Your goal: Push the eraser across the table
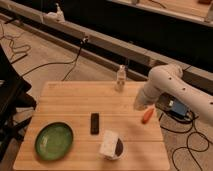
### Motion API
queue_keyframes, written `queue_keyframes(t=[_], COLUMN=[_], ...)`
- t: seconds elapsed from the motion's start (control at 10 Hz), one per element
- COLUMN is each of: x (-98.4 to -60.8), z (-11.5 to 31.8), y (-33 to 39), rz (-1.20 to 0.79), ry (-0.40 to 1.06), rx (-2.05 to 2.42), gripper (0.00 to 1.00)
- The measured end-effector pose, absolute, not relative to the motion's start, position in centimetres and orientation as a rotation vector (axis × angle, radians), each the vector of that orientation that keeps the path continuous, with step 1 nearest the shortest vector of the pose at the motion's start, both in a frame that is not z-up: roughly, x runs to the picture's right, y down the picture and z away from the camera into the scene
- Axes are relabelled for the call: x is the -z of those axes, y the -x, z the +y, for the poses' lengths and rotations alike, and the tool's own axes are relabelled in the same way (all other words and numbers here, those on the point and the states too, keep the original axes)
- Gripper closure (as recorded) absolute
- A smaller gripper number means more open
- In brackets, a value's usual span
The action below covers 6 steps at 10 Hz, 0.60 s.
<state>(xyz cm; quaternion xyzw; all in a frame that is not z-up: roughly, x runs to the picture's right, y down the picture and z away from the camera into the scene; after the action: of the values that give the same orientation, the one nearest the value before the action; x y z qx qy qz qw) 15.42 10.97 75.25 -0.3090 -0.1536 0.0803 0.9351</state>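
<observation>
The eraser (94,123) is a small black block lying flat near the middle of the wooden table (70,102). My white arm (167,85) reaches in from the right. Its gripper (139,104) hangs over the table's right part, just above and left of an orange object (147,116). The gripper is well to the right of the eraser and a little farther back, apart from it.
A green plate (54,141) lies at the front left. A white packet on a dark bowl (111,145) sits just in front of and right of the eraser. A small pale bottle (120,79) stands at the back edge. Cables cover the floor around.
</observation>
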Motion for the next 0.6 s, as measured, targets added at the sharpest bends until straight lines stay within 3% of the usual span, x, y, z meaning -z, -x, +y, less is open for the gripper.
queue_keyframes(t=[0.3, 0.6], x=[-76.0, -75.9], z=[14.3, 14.4], y=[-9.0, -9.0], rz=[-0.485, -0.488], ry=[0.720, 0.723], rx=[-0.138, -0.139], gripper=[1.00, 1.00])
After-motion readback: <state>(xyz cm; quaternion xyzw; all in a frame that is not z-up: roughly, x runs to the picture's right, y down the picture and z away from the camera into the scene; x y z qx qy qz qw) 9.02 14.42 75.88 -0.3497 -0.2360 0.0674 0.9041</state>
